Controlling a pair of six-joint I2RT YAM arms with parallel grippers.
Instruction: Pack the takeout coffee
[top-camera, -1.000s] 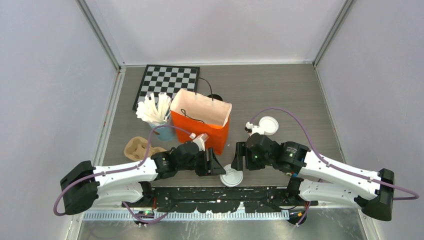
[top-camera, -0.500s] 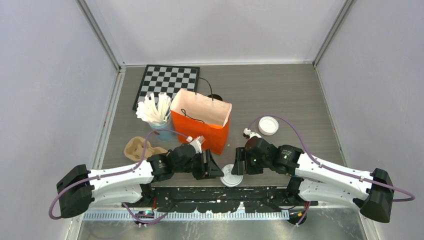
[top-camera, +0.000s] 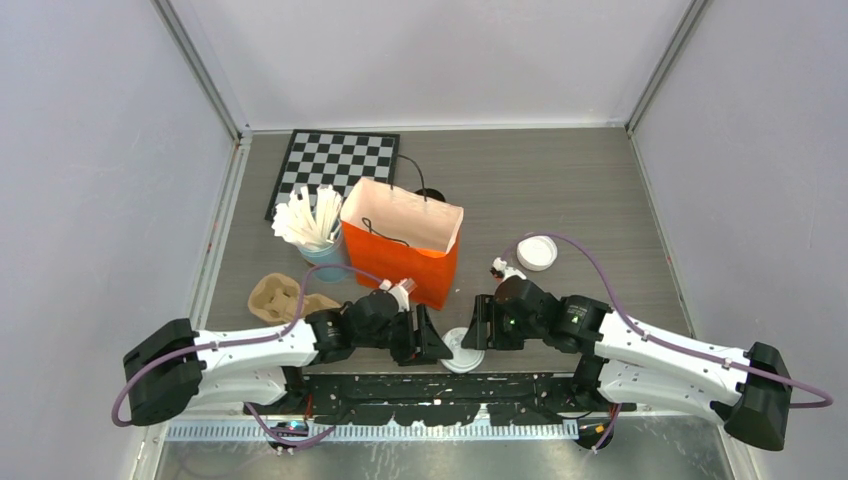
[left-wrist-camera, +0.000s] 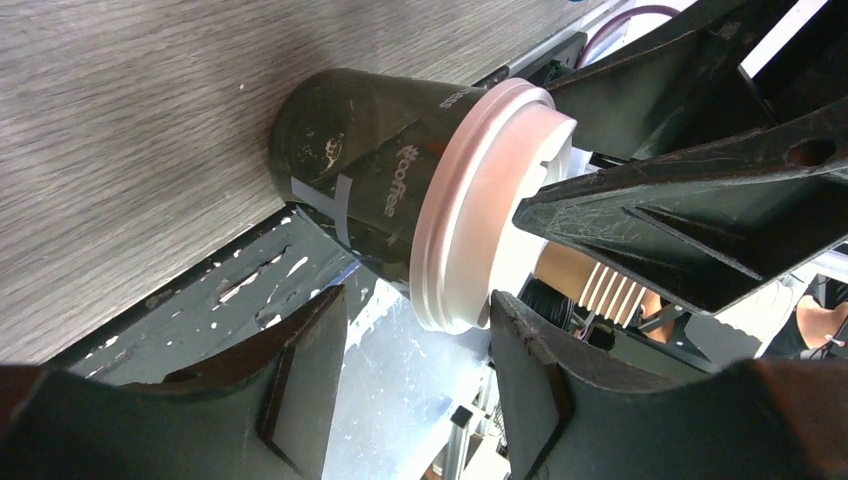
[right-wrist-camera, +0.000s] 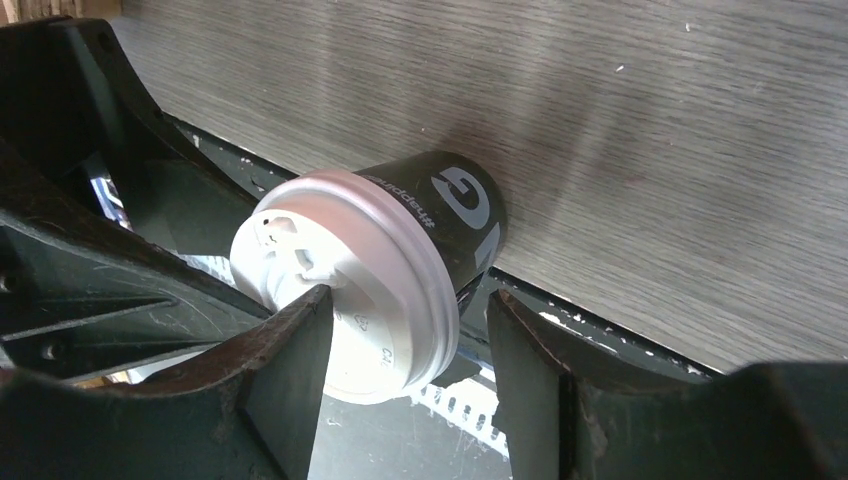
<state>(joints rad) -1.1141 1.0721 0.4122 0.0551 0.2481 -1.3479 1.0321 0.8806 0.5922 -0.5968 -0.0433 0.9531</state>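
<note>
One takeout coffee (top-camera: 463, 350), a black paper cup (left-wrist-camera: 370, 180) with a white lid (left-wrist-camera: 480, 200), stands at the table's near edge between both grippers. My left gripper (top-camera: 432, 338) faces it from the left. Its jaws (left-wrist-camera: 418, 310) are open, with the lid's rim just beyond the fingertips. My right gripper (top-camera: 478, 322) comes from the right, open (right-wrist-camera: 408, 300) around the lid (right-wrist-camera: 350, 280). One finger (right-wrist-camera: 290, 330) touches the lid's top and the other stands clear of the rim. The cup's wall (right-wrist-camera: 450, 205) shows pale print.
An orange paper bag (top-camera: 403, 240) stands open behind the grippers, a black cup (top-camera: 430, 194) behind it. A light-blue cup of white sticks (top-camera: 315, 235), a cardboard carrier (top-camera: 280, 298) and a checkerboard (top-camera: 335, 165) are at the left. A loose white lid (top-camera: 537, 252) lies at the right.
My right gripper has moved down toward the near edge onto the capped cup, its jaws narrowing a little. The left gripper has shifted slightly beside the cup.
</note>
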